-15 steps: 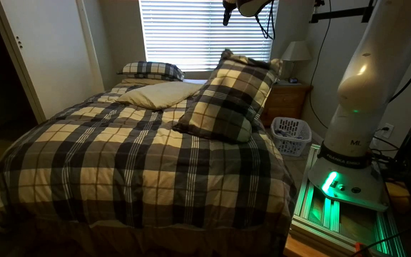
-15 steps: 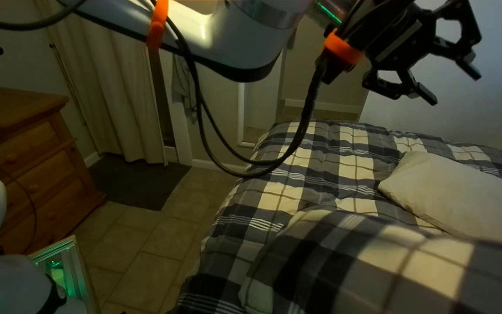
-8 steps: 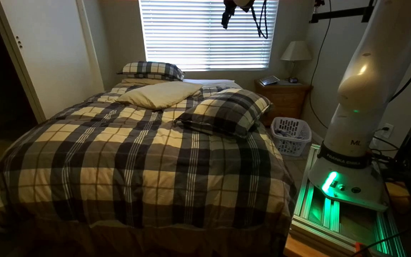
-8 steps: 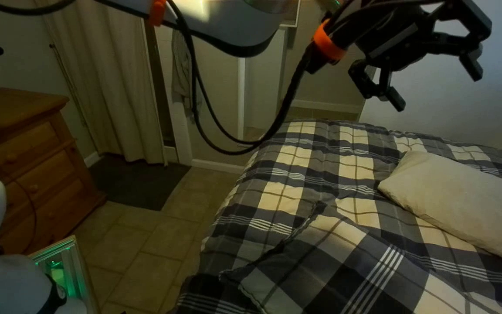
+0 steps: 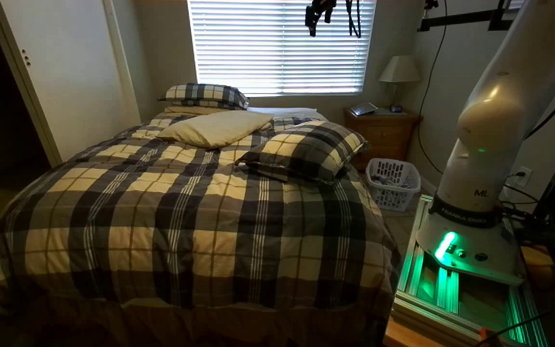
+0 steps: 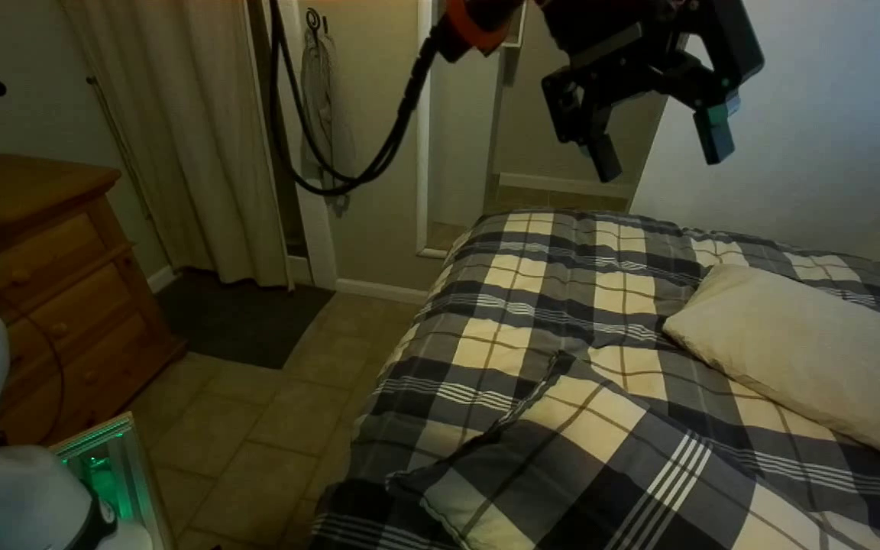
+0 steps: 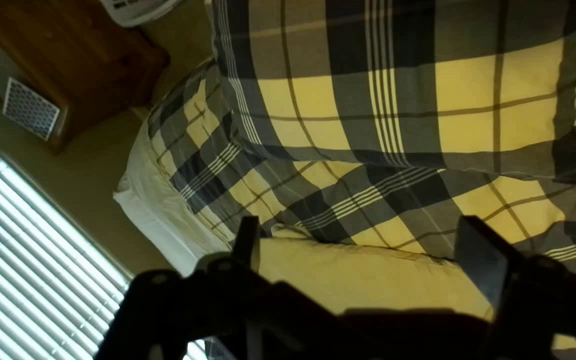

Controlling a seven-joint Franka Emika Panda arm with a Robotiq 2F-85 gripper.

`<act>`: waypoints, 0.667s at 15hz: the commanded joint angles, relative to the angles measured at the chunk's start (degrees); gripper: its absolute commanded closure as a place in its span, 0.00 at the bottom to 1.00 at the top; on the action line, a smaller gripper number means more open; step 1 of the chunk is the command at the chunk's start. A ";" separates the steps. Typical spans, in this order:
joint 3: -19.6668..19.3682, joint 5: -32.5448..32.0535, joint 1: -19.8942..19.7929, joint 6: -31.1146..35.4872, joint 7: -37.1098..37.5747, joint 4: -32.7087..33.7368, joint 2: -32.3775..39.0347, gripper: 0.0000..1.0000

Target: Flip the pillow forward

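The plaid pillow (image 5: pixel 301 149) in black, cream and tan lies on the bed's near-nightstand side, its dark edge resting on the matching bedspread. It shows as well in an exterior view, where the pillow (image 6: pixel 600 466) is cut off by the bottom border. My gripper (image 6: pixel 661 162) hangs in the air high above the bed, pointing down and apart from the pillow. In the wrist view the gripper (image 7: pixel 360 225) is open, its fingers wide apart with nothing held between them. The pillow (image 7: pixel 398 90) fills the upper part of that view, beyond the fingertips.
A plain cream pillow (image 5: pixel 215 127) lies mid-bed, with a smaller plaid pillow (image 5: pixel 205 94) at the head. Beside the bed stand a white laundry basket (image 5: pixel 393 183) and a wooden nightstand (image 5: pixel 386 135) with a lamp (image 5: pixel 399 70). A wooden dresser (image 6: pixel 50 283) stands across the floor.
The pillow leaned upright a second ago, then dropped down onto the bed and has stayed there. My gripper's fingers have spread wider, and it has shifted left in an exterior view.
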 commanded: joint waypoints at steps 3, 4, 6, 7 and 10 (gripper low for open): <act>0.04 5.47 -0.58 -5.92 5.88 -2.10 -4.58 0.00; -0.05 6.07 -0.71 -6.31 6.79 -2.50 -5.04 0.00; 0.14 4.77 -0.77 -6.10 5.54 -0.58 -3.13 0.00; 0.07 5.22 -0.88 -6.35 5.82 -0.96 -3.44 0.00; 0.03 5.50 -0.98 -6.47 6.31 -1.34 -3.69 0.00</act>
